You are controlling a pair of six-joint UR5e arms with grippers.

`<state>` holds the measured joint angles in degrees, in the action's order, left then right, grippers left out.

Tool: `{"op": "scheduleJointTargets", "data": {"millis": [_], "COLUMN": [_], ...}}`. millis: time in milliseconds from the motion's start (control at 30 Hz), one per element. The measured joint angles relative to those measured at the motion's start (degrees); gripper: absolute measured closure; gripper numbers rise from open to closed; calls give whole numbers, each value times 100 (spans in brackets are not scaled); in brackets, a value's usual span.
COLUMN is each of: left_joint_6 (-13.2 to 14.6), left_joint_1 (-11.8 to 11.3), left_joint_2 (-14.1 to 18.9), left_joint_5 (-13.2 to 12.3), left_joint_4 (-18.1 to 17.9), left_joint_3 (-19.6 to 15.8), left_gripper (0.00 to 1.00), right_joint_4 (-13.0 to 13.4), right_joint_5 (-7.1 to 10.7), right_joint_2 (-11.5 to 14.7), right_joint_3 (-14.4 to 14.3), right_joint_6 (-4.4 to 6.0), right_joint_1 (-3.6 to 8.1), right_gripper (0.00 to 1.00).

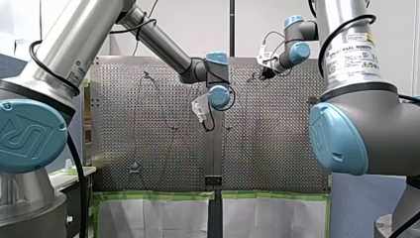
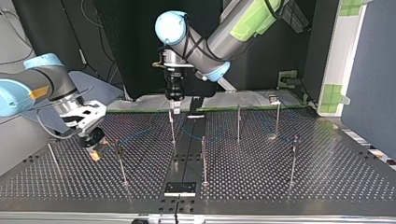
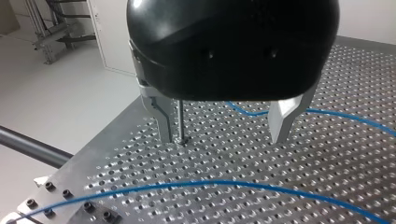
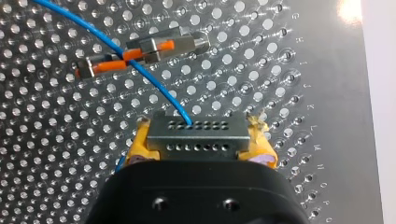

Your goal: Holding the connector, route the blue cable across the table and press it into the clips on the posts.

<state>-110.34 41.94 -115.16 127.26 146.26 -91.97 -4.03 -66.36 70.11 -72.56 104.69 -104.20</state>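
- my right hand [image 4: 198,140]: the yellow pads are pressed onto the two ends of the metal connector [image 4: 197,127], pinching it. the connector sits crosswise between the pads, with its rows of small holes facing the wrist camera.
- blue cable [image 4: 154,80]: it leaves the far face of the connector and runs away from my right hand over the perforated table [image 3: 233,163].
- clip [image 4: 180,46]: metal with orange parts, seen from above, ahead of my right hand. the blue cable crosses it. i cannot tell whether the cable is seated in it.
- position of my right hand: in the top view it is low over the table at the view's left, near a thin post [image 2: 120,161].
- my left hand [image 3: 222,140]: black body, metal fingers spread wide, nothing held.
- post [image 3: 180,119]: upright, between the fingers of my left hand and just beside one of them. i cannot tell whether it touches that finger. in the top view my left hand hangs over the top of this post, near the middle of the table.
- cable by my left hand: one run lies on the table on the near side of the fingers and another beyond them. both are apart from the fingers.
- other posts [image 2: 238,123]: upright at the top view's right, well apart from both hands.
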Motion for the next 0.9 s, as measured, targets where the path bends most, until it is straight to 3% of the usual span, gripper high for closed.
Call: {"op": "scheduleJointTargets", "data": {"millis": [633, 900], "left_joint_6": [4, 70], "left_joint_1": [-47, -359], "left_joint_2": [-8, -52], "left_joint_5": [-22, 12], "left_joint_4": [-933, -1325], "left_joint_3": [-933, -1323], "left_gripper": [0, 0], "right_joint_4": [0, -2], "right_joint_5": [0, -6], "right_joint_2": [0, -1], "right_joint_3": [1, 1], "right_joint_6": [0, -8], "right_joint_1": [-41, -44], "right_gripper": [100, 100]}}
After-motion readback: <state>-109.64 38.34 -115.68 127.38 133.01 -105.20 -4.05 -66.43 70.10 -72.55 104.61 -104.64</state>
